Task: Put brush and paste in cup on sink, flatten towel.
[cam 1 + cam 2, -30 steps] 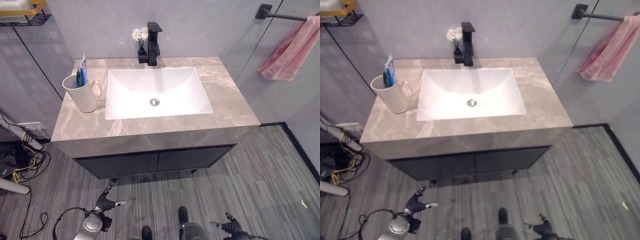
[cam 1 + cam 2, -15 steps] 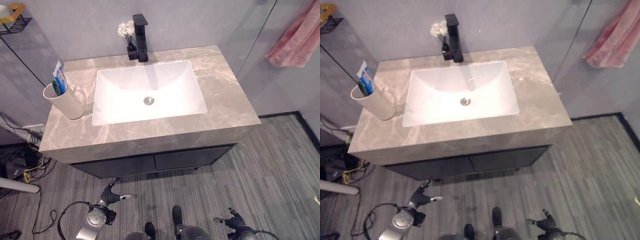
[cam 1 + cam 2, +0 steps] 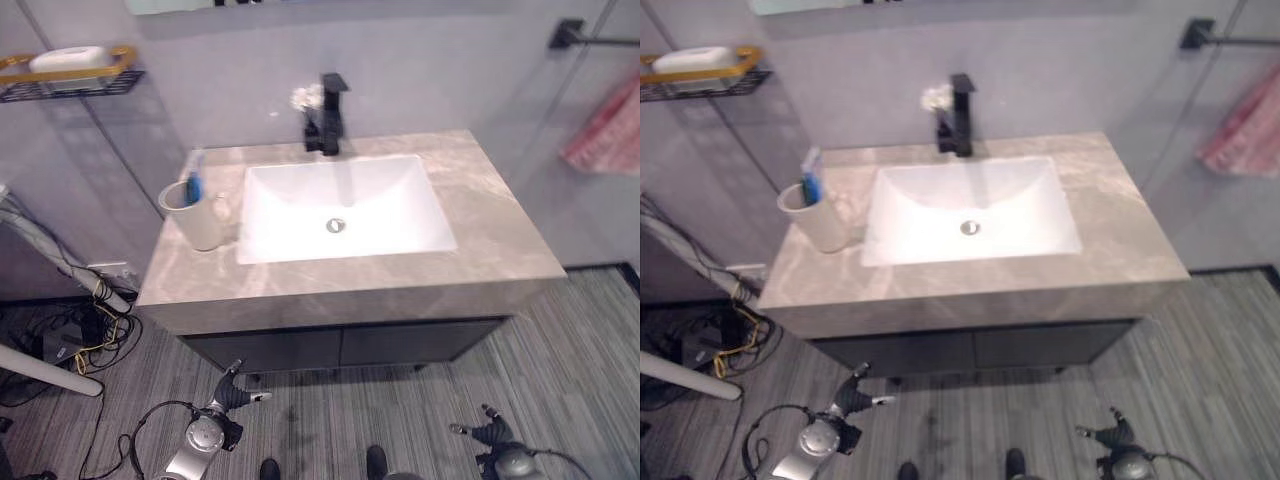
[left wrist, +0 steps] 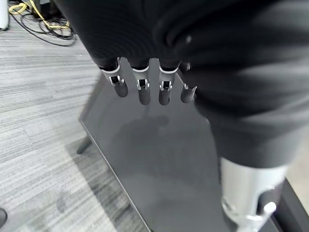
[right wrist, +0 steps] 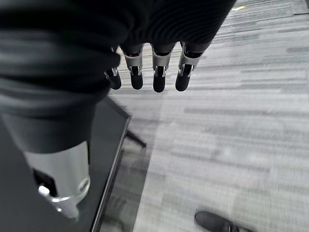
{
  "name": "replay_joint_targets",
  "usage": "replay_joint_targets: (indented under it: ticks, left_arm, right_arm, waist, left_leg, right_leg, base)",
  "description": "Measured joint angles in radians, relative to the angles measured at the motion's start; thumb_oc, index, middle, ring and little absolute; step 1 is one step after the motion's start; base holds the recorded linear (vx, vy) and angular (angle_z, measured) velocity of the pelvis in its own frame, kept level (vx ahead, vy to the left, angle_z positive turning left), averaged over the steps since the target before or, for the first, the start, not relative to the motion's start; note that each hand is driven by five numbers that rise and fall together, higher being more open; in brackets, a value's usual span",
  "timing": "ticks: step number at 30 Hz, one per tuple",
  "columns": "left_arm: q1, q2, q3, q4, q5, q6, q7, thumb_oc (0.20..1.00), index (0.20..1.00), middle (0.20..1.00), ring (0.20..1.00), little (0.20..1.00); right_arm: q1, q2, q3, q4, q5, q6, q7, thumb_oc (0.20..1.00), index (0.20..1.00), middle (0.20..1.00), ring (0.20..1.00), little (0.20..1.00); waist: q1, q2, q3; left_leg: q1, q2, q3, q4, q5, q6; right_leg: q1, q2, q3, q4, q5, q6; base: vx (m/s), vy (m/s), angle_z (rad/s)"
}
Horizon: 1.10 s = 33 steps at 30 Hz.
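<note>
A white cup [image 3: 200, 218] stands on the left of the marble counter [image 3: 500, 240], beside the white sink basin [image 3: 345, 205]. A blue toothbrush and paste [image 3: 194, 184] stick up out of the cup. A pink towel [image 3: 608, 135] hangs bunched from a black bar [image 3: 578, 36] on the right wall. My left hand [image 3: 232, 393] hangs low in front of the dark cabinet [image 4: 159, 159], its fingers [image 4: 144, 90] straight and holding nothing. My right hand [image 3: 488, 433] hangs low on the right over the floor, fingers [image 5: 157, 73] straight, also holding nothing.
A black faucet [image 3: 333, 113] and small white flowers [image 3: 304, 98] stand behind the basin. A wire shelf with a soap dish [image 3: 68, 66] is on the left wall. Cables [image 3: 92, 330] lie on the floor at the left, by white table legs.
The whole picture has shifted: the camera has moved, bringing the left wall shelf into view and the towel to the right edge. Both hands still hang low.
</note>
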Motion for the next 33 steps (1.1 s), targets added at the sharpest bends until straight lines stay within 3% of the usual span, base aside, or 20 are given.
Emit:
replay_joint_targets:
  ticks: [1, 4, 6, 12, 16, 17, 18, 19, 20, 21, 22, 23, 24, 25, 28, 30, 33]
  left_arm:
    - [0.015, 0.014, 0.003, -0.004, 0.0, 0.0, 0.001, 1.0, 1.0, 1.0, 1.0, 1.0]
    - [0.036, 0.019, 0.015, -0.037, 0.0, 0.0, 0.0, 1.0, 1.0, 1.0, 1.0, 1.0]
    - [0.097, 0.045, 0.039, -0.135, -0.003, -0.004, -0.003, 1.0, 1.0, 1.0, 1.0, 1.0]
    - [0.19, 0.064, 0.096, -0.241, -0.023, -0.017, -0.017, 1.0, 1.0, 1.0, 1.0, 1.0]
    - [0.289, 0.104, 0.099, -0.387, -0.171, -0.007, -0.107, 1.0, 1.0, 1.0, 1.0, 1.0]
    - [0.321, 0.148, 0.095, -0.471, -0.204, 0.007, -0.141, 1.0, 1.0, 1.0, 1.0, 1.0]
    - [0.361, 0.247, 0.092, -0.603, -0.229, 0.009, -0.183, 1.0, 1.0, 1.0, 1.0, 1.0]
    - [0.383, 0.44, 0.128, -0.784, -0.27, 0.0, -0.244, 1.0, 1.0, 1.0, 1.0, 1.0]
    - [0.398, 0.547, 0.216, -0.893, -0.331, -0.003, -0.275, 1.0, 1.0, 1.0, 1.0, 1.0]
    - [0.393, 0.56, 0.243, -0.913, -0.355, -0.016, -0.285, 0.959, 0.959, 0.959, 0.959, 0.959]
    - [0.384, 0.567, 0.268, -0.924, -0.4, -0.02, -0.295, 0.592, 0.592, 0.592, 0.592, 0.592]
    - [0.383, 0.599, 0.275, -0.949, -0.419, -0.02, -0.311, 0.492, 0.492, 0.492, 0.492, 0.492]
    - [0.392, 0.635, 0.283, -0.979, -0.451, -0.02, -0.327, 0.467, 0.467, 0.467, 0.467, 0.467]
    - [0.427, 0.691, 0.323, -1.053, -0.578, -0.039, -0.369, 0.438, 0.438, 0.438, 0.438, 0.438]
    - [0.423, 0.655, 0.322, -1.056, -0.702, -0.051, -0.374, 0.2, 0.2, 0.2, 0.2, 0.2]
    - [0.375, 0.589, 0.313, -1.033, -0.8, -0.056, -0.353, 0.2, 0.2, 0.2, 0.2, 0.2]
    - [0.343, 0.593, 0.285, -1.013, -0.831, -0.057, -0.321, 0.2, 0.2, 0.2, 0.2, 0.2]
  right_arm:
    - [-0.005, 0.03, 0.019, -0.031, -0.001, -0.003, 0.002, 1.0, 1.0, 1.0, 1.0, 1.0]
    - [-0.025, 0.04, 0.073, -0.047, -0.022, -0.004, 0.005, 1.0, 1.0, 1.0, 1.0, 1.0]
    - [-0.058, 0.047, 0.111, -0.078, -0.043, -0.003, 0.019, 1.0, 1.0, 1.0, 1.0, 1.0]
    - [-0.117, 0.045, 0.141, -0.097, -0.071, -0.004, 0.023, 1.0, 1.0, 1.0, 1.0, 1.0]
    - [-0.138, 0.026, 0.141, -0.093, -0.089, -0.002, 0.036, 1.0, 1.0, 1.0, 1.0, 1.0]
    - [-0.139, 0.02, 0.141, -0.087, -0.09, -0.002, 0.044, 1.0, 1.0, 1.0, 1.0, 1.0]
    - [-0.144, 0.017, 0.139, -0.06, -0.09, -0.001, 0.048, 1.0, 1.0, 1.0, 1.0, 1.0]
    - [-0.162, 0.016, 0.139, 0.025, -0.094, 0.005, 0.063, 1.0, 1.0, 1.0, 1.0, 1.0]
    - [-0.16, 0.019, 0.141, 0.071, -0.109, 0.006, 0.071, 1.0, 1.0, 1.0, 1.0, 1.0]
    - [-0.155, 0.019, 0.141, 0.079, -0.112, 0.008, 0.081, 1.0, 1.0, 1.0, 1.0, 1.0]
    - [-0.151, 0.019, 0.147, 0.079, -0.118, 0.007, 0.087, 1.0, 1.0, 1.0, 1.0, 1.0]
    - [-0.147, 0.019, 0.152, 0.079, -0.118, 0.007, 0.09, 1.0, 1.0, 1.0, 1.0, 1.0]
    - [-0.143, 0.019, 0.155, 0.079, -0.118, 0.007, 0.091, 1.0, 1.0, 1.0, 1.0, 1.0]
    - [-0.128, 0.013, 0.164, 0.08, -0.128, 0.006, 0.094, 1.0, 1.0, 1.0, 1.0, 1.0]
    - [-0.108, 0.008, 0.166, 0.081, -0.145, 0.005, 0.106, 1.0, 1.0, 1.0, 1.0, 1.0]
    - [-0.081, 0.009, 0.162, 0.085, -0.149, 0.005, 0.101, 1.0, 1.0, 1.0, 1.0, 1.0]
    - [-0.067, 0.013, 0.164, 0.085, -0.149, 0.005, 0.101, 1.0, 1.0, 1.0, 1.0, 1.0]
  waist:
    - [0.018, -0.023, -0.014]
    - [0.04, -0.03, -0.015]
    - [0.078, -0.028, -0.013]
    - [0.121, -0.011, -0.003]
    - [0.131, -0.005, 0.0]
    - [0.131, -0.004, 0.001]
    - [0.133, -0.004, 0.003]
    - [0.142, 0.003, 0.003]
    - [0.148, 0.016, -0.003]
    - [0.143, 0.024, -0.007]
    - [0.142, 0.034, -0.011]
    - [0.143, 0.037, -0.013]
    - [0.143, 0.037, -0.014]
    - [0.144, 0.036, -0.015]
    - [0.146, 0.046, -0.022]
    - [0.143, 0.051, -0.028]
    - [0.137, 0.057, -0.031]
  left_leg:
    - [0.001, -0.042, 0.001, 0.001, -0.004, 0.02]
    - [-0.003, -0.069, -0.005, 0.001, -0.007, 0.035]
    - [-0.01, -0.077, -0.012, 0.001, -0.008, 0.039]
    - [-0.012, -0.056, -0.039, 0.001, -0.002, 0.029]
    - [-0.012, -0.046, -0.057, 0.0, 0.005, 0.019]
    - [-0.012, -0.045, -0.057, 0.0, 0.005, 0.018]
    - [-0.012, -0.044, -0.058, 0.0, 0.005, 0.017]
    - [-0.006, -0.043, -0.062, 0.0, 0.007, 0.015]
    - [-0.011, -0.044, -0.067, -0.003, 0.006, 0.015]
    - [-0.014, -0.045, -0.07, -0.004, 0.004, 0.016]
    - [-0.014, -0.045, -0.074, -0.004, 0.007, 0.013]
    - [-0.013, -0.042, -0.076, -0.004, 0.008, 0.012]
    - [-0.013, -0.041, -0.079, -0.004, 0.011, 0.008]
    - [-0.014, -0.036, -0.086, 0.0, 0.015, 0.003]
    - [-0.013, -0.03, -0.096, 0.001, 0.018, -0.002]
    - [-0.021, -0.03, -0.117, 0.001, 0.024, -0.005]
    - [-0.033, -0.028, -0.133, 0.0, 0.027, -0.008]
  right_leg:
    - [0.001, -0.037, 0.008, -0.001, 0.001, 0.025]
    - [0.002, -0.065, -0.005, -0.005, 0.002, 0.041]
    - [0.001, -0.075, -0.011, -0.009, -0.002, 0.055]
    - [0.018, -0.057, -0.039, -0.01, -0.008, 0.065]
    - [0.025, -0.048, -0.049, -0.01, -0.011, 0.064]
    - [0.026, -0.048, -0.049, -0.01, -0.011, 0.064]
    - [0.028, -0.046, -0.052, -0.01, -0.012, 0.063]
    - [0.038, -0.046, -0.058, -0.01, -0.012, 0.063]
    - [0.038, -0.047, -0.058, -0.01, -0.012, 0.063]
    - [0.037, -0.047, -0.059, -0.01, -0.011, 0.063]
    - [0.037, -0.047, -0.061, -0.01, -0.011, 0.063]
    - [0.037, -0.045, -0.063, -0.01, -0.011, 0.063]
    - [0.038, -0.042, -0.065, -0.01, -0.011, 0.063]
    - [0.04, -0.036, -0.073, -0.009, -0.009, 0.061]
    - [0.05, -0.03, -0.091, -0.009, -0.011, 0.061]
    - [0.054, -0.029, -0.112, -0.009, -0.015, 0.061]
    - [0.048, -0.027, -0.119, -0.009, -0.017, 0.058]
  base:
    - [0.01, 0.151, 0.12]
    - [0.0, 0.068, 0.11]
    - [0.0, 0.021, 0.16]
    - [0.0, -0.003, 0.15]
    - [0.01, 0.013, 0.08]
    - [0.01, 0.005, 0.05]
    - [0.0, -0.011, 0.09]
    - [0.0, -0.021, 0.08]
    - [-0.01, -0.027, 0.08]
    - [-0.01, -0.022, 0.04]
    - [-0.03, -0.025, 0.06]
    - [-0.02, -0.021, 0.05]
    - [-0.02, -0.02, 0.1]
    - [-0.01, -0.014, 0.12]
    - [-0.03, 0.0, 0.15]
    - [-0.04, 0.004, 0.27]
    - [-0.03, 0.008, 0.13]
